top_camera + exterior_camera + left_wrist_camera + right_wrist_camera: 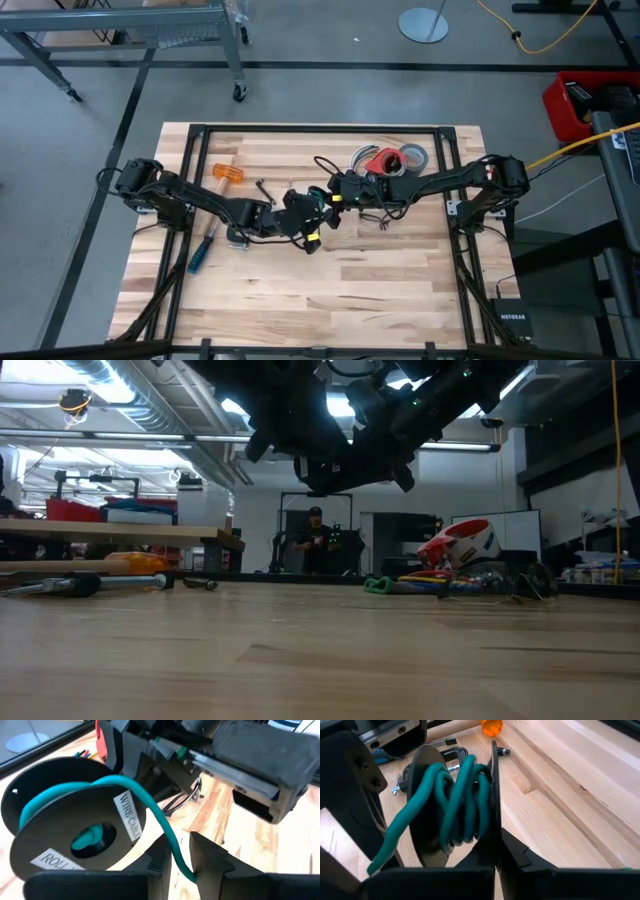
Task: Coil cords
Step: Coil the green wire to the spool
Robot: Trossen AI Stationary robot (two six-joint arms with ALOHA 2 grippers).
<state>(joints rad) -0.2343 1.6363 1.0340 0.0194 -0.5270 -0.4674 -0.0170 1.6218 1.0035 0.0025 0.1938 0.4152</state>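
Observation:
A black spool point(75, 830) labelled "WIRE CABLE ROLL" carries the teal-green cord point(460, 795), wound in several turns between its two flanges. Both grippers meet above the middle of the table and are raised clear of it in the low view point(340, 430). My right gripper point(495, 862) is shut on the spool. My left gripper point(182, 865) is closing on the cord's free stretch, which runs off the spool. In the high view the left gripper point(305, 220) and right gripper point(335, 192) are side by side. A thin black cord point(380, 212) lies on the table under the right arm. My left gripper has the teal cord's free stretch point(175, 847) between its two slightly open fingers, a short way from where it leaves the spool. The cord curves up from the fingers over the spool's flange. My right gripper pinches the rim of one spool flange point(493, 837) between its two fingers. The spool stands on edge, lifted clear of the table.
A red tape roll point(383, 158) and a grey one point(413, 155) lie at the far right of the table. An orange-handled tool point(227, 173), a small clamp point(263, 188) and a blue-handled screwdriver point(200, 255) lie on the left. The near half of the table point(330, 300) is bare wood.

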